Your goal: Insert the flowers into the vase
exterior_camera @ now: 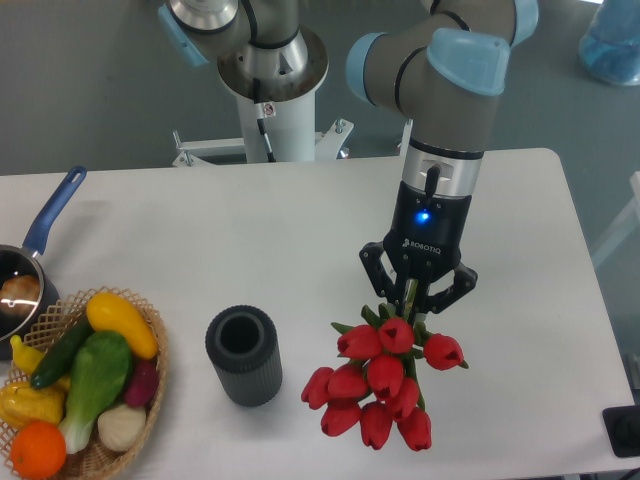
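A small dark grey ribbed vase (244, 355) with a thick round rim stands upright on the white counter (250, 240). Its top is open and looks dark inside.

To the right of the vase, a little way off, is the bunch of red tulip flowers (383, 384) with green stems and leaves. The red buds point down toward the front edge of the counter, and the green stems go up into the black two-finger gripper (411, 296). The flowers are not touching the vase. I cannot tell if the lowest buds touch the counter.

The gripper hangs from the silver and light blue robot arm (445, 100), to the right of the vase and a bit farther back. It has a small blue light on it. Its jaws are closed around the green stems, just above the red buds.

To the left of the vase, near the front corner of the counter, sits a round wicker basket (155, 375). It is full of toy vegetables (85, 385): yellow ones, green ones, an orange one, a white one and a dark red one. The basket is near the vase but not touching it.

Farther left of the vase, behind the basket, is a saucepan with a long blue handle (52, 213). Only part of it shows at the edge of the view.
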`<state>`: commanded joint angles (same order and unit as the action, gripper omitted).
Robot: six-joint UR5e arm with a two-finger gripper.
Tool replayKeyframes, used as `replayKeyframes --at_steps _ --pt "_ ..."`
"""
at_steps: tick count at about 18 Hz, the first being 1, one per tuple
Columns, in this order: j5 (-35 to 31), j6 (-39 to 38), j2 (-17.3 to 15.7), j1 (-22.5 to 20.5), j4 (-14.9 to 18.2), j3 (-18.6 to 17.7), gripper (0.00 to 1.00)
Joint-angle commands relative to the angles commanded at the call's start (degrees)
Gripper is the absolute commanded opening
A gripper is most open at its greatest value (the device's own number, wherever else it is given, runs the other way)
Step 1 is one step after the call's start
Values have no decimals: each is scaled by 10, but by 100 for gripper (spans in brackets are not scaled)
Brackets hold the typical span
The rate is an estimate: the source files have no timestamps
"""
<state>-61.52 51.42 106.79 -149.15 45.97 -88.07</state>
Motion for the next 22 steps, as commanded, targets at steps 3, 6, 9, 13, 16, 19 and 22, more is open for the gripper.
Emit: replayKeyframes --at_steps 3,6,9,13,16,19,22 --pt "-1 -1 -1 0 -18 -6 18" --pt "0 -3 -2 0 -19 -12 18" --pt "1 -16 -3 0 -20 -13 18" --pt "26 -25 -3 0 -20 -14 18" --pt "66 -23 -1 4 -23 3 18" --pt "123 -22 17 18 -65 13 18" --pt "189 -14 23 31 -74 15 18"
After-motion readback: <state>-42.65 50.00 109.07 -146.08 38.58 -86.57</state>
